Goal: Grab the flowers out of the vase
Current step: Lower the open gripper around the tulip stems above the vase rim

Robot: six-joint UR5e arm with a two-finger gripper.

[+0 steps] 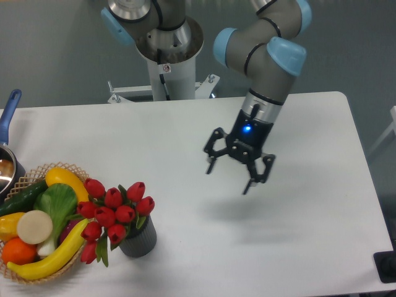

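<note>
Gripper (229, 177) hanging spread and empty above the table, well apart from the flowers (115, 214).

Flowers are sitting in the vase (138, 241) just beside the basket (37, 174); a low grab is risking tipping it.

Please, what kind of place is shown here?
Probably a robotics lab: a robot arm with an open gripper over a plain white table, and props such as a vase of flowers.

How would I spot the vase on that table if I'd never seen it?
Start at the wicker basket of produce at the table's near left edge. Just right of it stands the vase, a short dark ribbed cylinder. It alone holds the flowers, red tulip buds leaning towards the basket.
</note>
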